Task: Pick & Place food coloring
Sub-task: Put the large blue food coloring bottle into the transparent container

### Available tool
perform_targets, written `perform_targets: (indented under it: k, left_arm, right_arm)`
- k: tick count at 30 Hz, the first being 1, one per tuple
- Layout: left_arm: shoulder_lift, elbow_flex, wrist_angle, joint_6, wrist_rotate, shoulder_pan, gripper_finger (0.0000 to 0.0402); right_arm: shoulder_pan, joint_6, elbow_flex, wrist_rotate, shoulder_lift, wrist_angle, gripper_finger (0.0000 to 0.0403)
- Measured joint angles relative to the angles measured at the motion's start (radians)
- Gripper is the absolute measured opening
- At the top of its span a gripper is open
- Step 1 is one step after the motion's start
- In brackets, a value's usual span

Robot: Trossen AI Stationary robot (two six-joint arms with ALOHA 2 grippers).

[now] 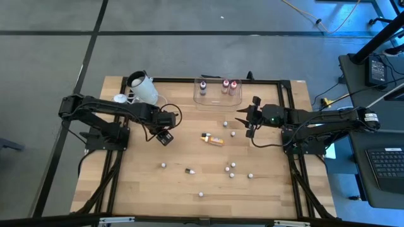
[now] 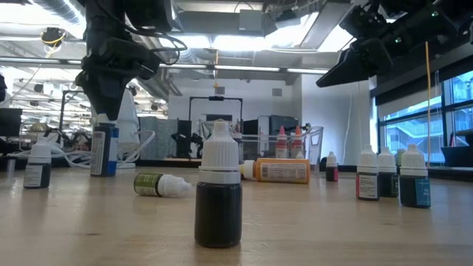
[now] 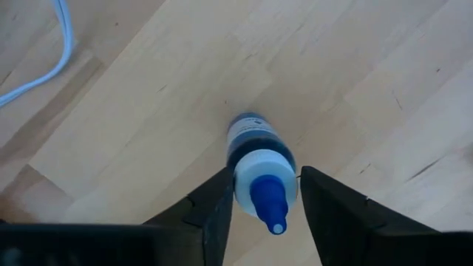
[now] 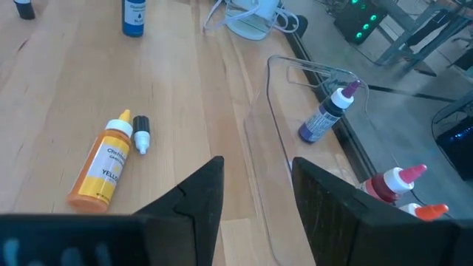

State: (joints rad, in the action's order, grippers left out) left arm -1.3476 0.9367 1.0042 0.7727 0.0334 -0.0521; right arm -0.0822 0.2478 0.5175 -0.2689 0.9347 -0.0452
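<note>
Food coloring bottles lie scattered over the wooden tabletop (image 1: 126,189), three more standing in the clear tub (image 1: 217,99) at its far edge. High view: the left gripper (image 1: 165,137) sits low over one bottle, left of the lying orange-yellow bottle (image 1: 213,140); the right gripper (image 1: 243,120) hovers just in front of the tub, holding nothing. Low view: the left gripper (image 2: 103,111) is closing at the blue bottle's top, with a dark bottle (image 2: 218,196) upright in the foreground; a glancing finger would probably tip so narrow a bottle. Left wrist view: the blue bottle (image 3: 259,159) stands between the fingers (image 3: 214,210), which flank its white cap closely, contact not resolvable; a grip on the tapered cap alone may slip on lifting. Right wrist view: the right gripper (image 4: 255,188), fingers spread, overlooks the tub wall (image 4: 259,140) and purple bottle (image 4: 327,112); any descent risks striking that thin wall.
</note>
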Motion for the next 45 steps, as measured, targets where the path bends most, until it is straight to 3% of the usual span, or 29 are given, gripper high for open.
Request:
perform_targets:
  k: [16,26,33,39,45]
  left_arm:
    - [0.003,0.001,-0.018,-0.033,-0.038,0.000,0.0114]
    - [0.006,0.017,-0.314,-0.226,-0.070,-0.006,0.0114]
    - [0.006,0.119,-0.511,-0.343,-0.060,-0.055,0.0118]
    - [-0.023,0.239,-0.508,-0.471,-0.059,-0.140,0.0116]
    - [-0.156,0.449,-0.429,-0.613,-0.086,-0.226,0.0115]
  right_arm:
    - [0.000,0.000,0.000,0.000,0.000,0.000,0.0163]
    - [0.000,0.000,0.000,0.000,0.000,0.005,0.0163]
    - [0.000,0.000,0.000,0.000,0.000,0.005,0.0163]
    - [0.000,-0.003,0.000,0.000,0.000,0.007,0.0163]
    - [0.000,-0.003,0.001,0.000,-0.001,0.027,0.0163]
